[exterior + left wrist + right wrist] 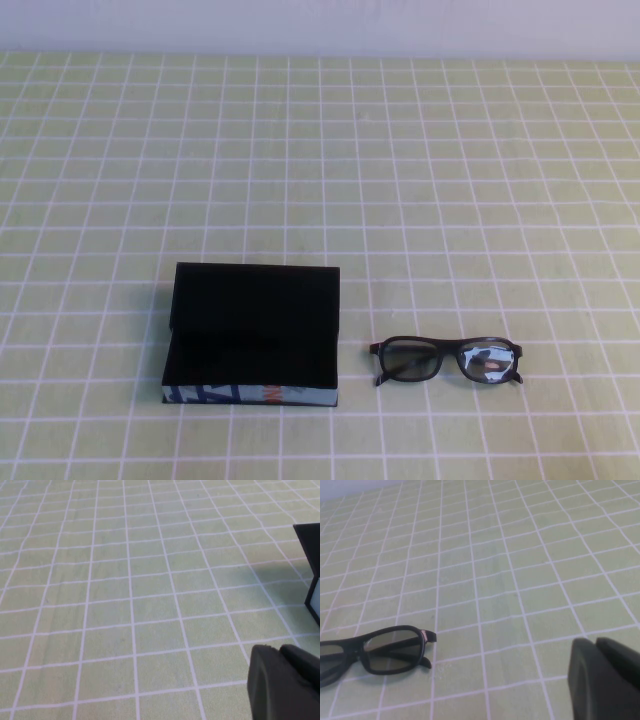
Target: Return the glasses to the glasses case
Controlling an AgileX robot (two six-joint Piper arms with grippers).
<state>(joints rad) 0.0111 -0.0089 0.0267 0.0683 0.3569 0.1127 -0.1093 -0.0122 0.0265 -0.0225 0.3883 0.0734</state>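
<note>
- High view: a table covered with a green cloth (420, 160) gridded in white lines carries both task items near its front edge. The glasses case (252, 335), a flat rectangular black box with black lining, sits left of centre, its hinged lid raised toward the far edge; the front side wall shows a blue, white and orange print. The glasses (447, 361), black thick-rimmed plastic spectacles with rectangular grey-tinted lenses, lie on the cloth just right of the case, apart from it, temples folded. Neither arm appears in this view.
- Left wrist view: the left gripper (286, 684) shows only as a dark rounded part at the picture's edge, above bare cloth; I cannot tell whether its fingers are apart or together. One corner of the glasses case (311, 562) is visible nearby.
- Right wrist view: the right gripper (605, 679) hangs above the cloth, fingers together and holding nothing. The glasses (370, 650) rest flat on the cloth, apart from the gripper.
</note>
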